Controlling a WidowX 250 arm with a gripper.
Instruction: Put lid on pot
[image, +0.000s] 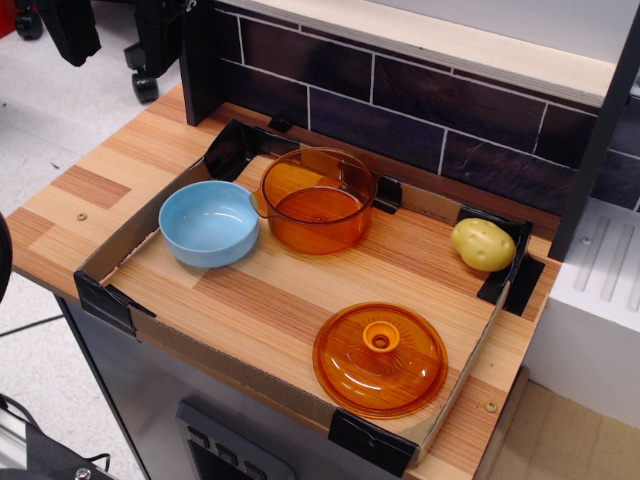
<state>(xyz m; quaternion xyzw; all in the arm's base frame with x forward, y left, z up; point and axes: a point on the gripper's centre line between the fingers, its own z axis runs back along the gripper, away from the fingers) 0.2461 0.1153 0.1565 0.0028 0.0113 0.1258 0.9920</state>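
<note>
Lid (380, 360) flat on tabletop; pot (318, 200), blue bowl (209, 222) empty; tool partly seen at top left.

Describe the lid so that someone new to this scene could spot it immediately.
Start at the cardboard-edged tray on the wooden counter. At its front right lies the lid, away from the pot and blue bowl at the back. It alone is flat, domed, with a centre knob.

- The gripper is partly in view at the top left edge, pointing straight down with its jaws open.
- A dark rounded shape (3, 258) cuts in at the left edge, mid-height; whether it belongs to the arm cannot be told.
- A black part (40, 462) fills the lower left corner, too cropped to identify.
</note>
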